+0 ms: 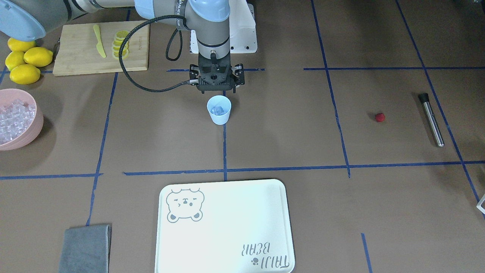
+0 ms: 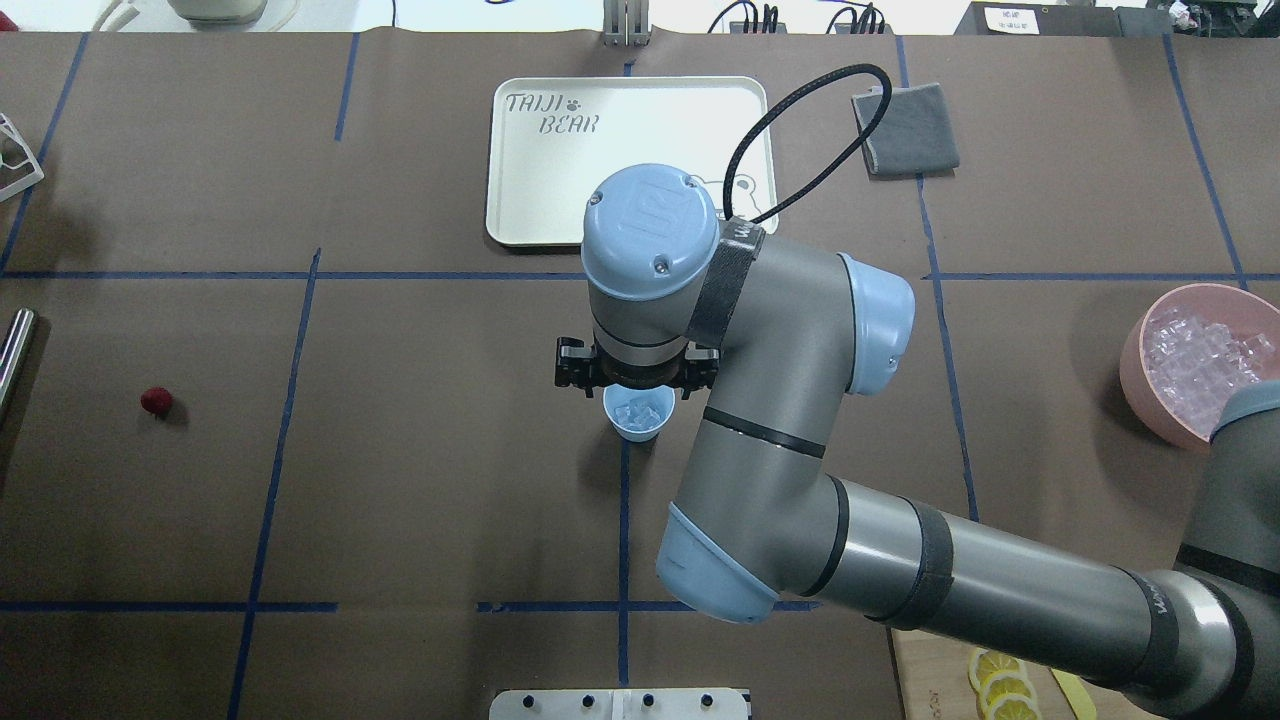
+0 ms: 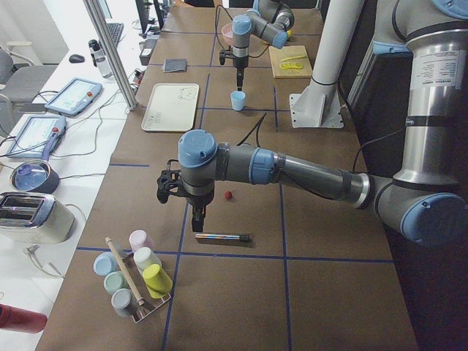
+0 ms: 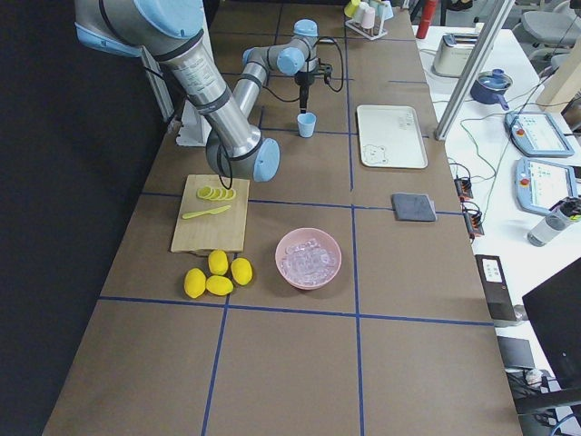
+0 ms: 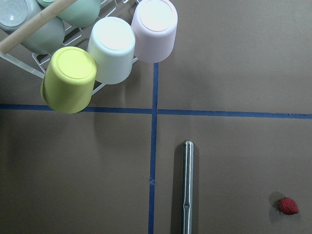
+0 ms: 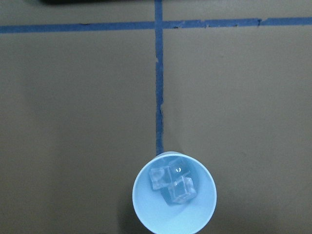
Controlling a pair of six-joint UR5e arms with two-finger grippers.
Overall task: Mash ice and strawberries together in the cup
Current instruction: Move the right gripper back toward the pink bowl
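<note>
Cup (image 1: 219, 110): upright at mid-desk (image 1: 284, 132), holding ice (image 6: 174, 185) cubes.
Strawberry (image 1: 380, 117): on the desk, well apart from the cup, near a metal rod (image 1: 432, 120).
Right hand (image 1: 219, 88): just above the cup; cannot tell whether open or closed.
Left hand (image 3: 199, 227): over the rod; state likewise unclear.

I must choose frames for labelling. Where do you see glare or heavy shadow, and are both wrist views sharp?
Front-facing view: the white tray is washed out; the pink bowl throws a soft shadow. Left wrist view: sharp, but the base of the pink cup is overexposed and the metal rod bears a bright streak. Right wrist view: the ice in the cup is in focus.
</note>
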